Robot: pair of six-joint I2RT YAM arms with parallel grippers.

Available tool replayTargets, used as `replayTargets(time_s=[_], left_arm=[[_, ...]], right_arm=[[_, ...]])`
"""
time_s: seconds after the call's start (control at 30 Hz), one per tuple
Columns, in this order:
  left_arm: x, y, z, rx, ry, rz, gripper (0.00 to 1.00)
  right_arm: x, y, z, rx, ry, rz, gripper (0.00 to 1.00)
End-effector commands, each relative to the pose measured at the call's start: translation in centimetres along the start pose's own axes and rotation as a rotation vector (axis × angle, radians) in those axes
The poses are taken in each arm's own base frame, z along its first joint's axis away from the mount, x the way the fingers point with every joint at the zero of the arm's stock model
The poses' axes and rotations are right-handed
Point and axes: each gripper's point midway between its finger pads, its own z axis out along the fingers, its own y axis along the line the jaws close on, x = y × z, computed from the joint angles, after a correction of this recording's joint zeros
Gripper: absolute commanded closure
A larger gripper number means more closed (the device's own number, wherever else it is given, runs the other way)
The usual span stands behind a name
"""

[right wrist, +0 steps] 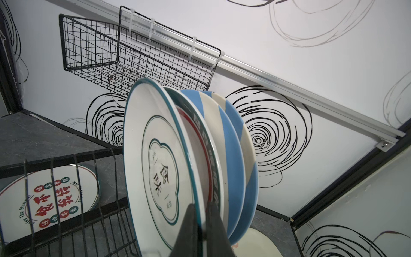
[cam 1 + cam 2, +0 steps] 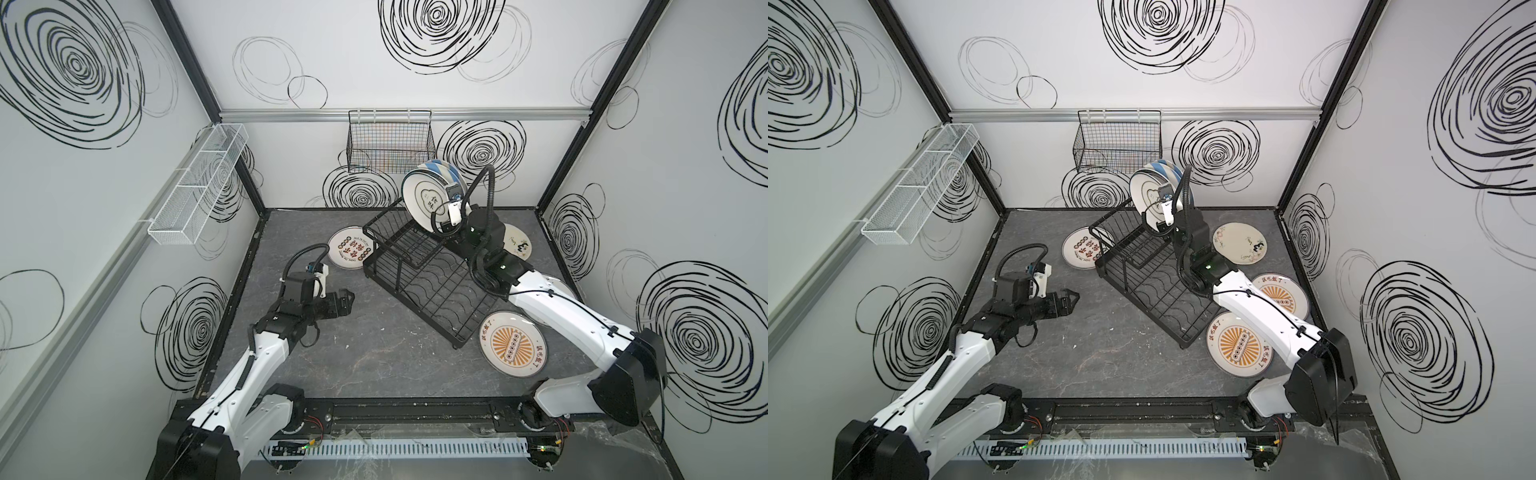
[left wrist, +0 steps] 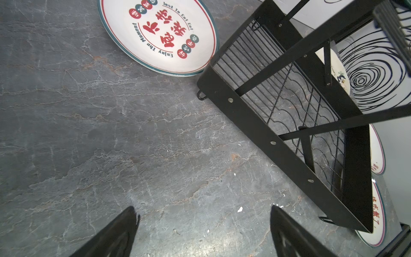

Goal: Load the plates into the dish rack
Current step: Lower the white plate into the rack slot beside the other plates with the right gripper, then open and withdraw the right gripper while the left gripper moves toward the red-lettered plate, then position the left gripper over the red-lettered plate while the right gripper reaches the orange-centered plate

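- Right wrist view: right gripper (image 1: 201, 210) pinches the rim of the cloud-emblem plate (image 1: 155, 160), upright at the upper shelf of the dish rack (image 3: 273, 142), beside other plates (image 1: 233, 155).
- Left wrist view: left gripper (image 3: 202, 209) has fingers spread, beside the rack.

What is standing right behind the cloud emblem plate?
Behind the cloud emblem plate stand a red-banded plate, then two blue-and-cream striped plates. Their faces are mostly covered; anything farther back is hidden.

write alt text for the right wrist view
The right gripper is shut on the rim of an upright cloud plate, first in a row with a red-rimmed plate and two striped plates at the rack. A black basket hangs behind.
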Motion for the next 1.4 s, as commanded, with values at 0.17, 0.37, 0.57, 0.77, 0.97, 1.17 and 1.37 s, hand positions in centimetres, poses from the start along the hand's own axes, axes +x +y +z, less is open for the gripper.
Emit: replayTargets(time_s=[0.17, 0.37, 0.57, 0.77, 0.97, 1.17, 1.37], left_arm=[[-0.3, 0.3, 0.1, 0.001, -0.004, 0.003, 0.04], [-1.0, 1.6, 0.0, -0.028, -0.012, -0.032, 0.04], [-2.7, 2.3, -0.4, -0.066, -0.043, -0.046, 0.04], [-6.5, 1.6, -0.9, -0.076, -0.106, -0.036, 0.04], [-10.3, 1.3, -0.2, -0.099, -0.146, -0.015, 0.04], [-13.9, 0.0, 2.2, -0.079, -0.167, 0.017, 0.04], [-16.3, 0.0, 6.1, -0.098, -0.16, 0.084, 0.04]], right_arm=[[-0.4, 0.7, 1.4, 0.007, 0.001, -0.007, 1.0], [-0.1, 0.7, 1.9, 0.02, 0.027, -0.014, 0.89], [-2.0, 0.1, 0.5, 0.025, 0.0, 0.005, 0.59], [-5.1, -1.0, -2.4, 0.037, -0.037, 0.027, 0.38], [-6.9, -3.9, -7.2, 0.023, -0.049, 0.127, 0.27], [-4.4, -3.6, -13.4, -0.179, 0.008, 0.275, 0.19], [1.9, -0.9, -18.6, -0.39, 0.079, 0.407, 0.17]])
